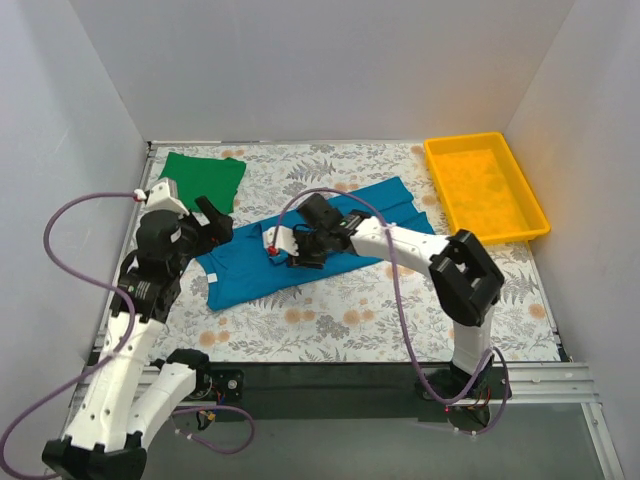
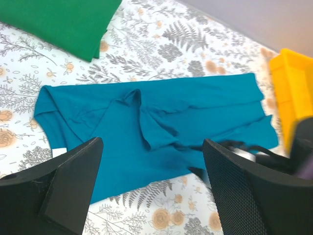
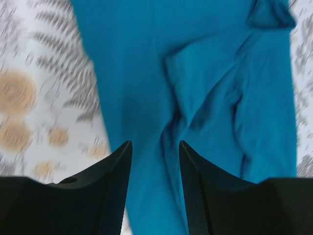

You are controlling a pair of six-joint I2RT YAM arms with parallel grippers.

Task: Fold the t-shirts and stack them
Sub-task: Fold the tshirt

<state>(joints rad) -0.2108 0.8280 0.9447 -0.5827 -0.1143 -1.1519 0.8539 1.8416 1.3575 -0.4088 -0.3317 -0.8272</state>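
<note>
Below the left claw (image 2: 152,147), jaws wide and empty, lies the teal shirt (image 2: 195,98); the right claw (image 3: 155,144) hovers parted over it, the green shirt (image 2: 63,19) beyond the left claw.

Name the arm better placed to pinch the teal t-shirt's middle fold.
Right, probably. The right gripper hangs open over the creased middle of the teal t-shirt, close to the cloth; the left gripper, also open, sits farther off by one end.
</note>
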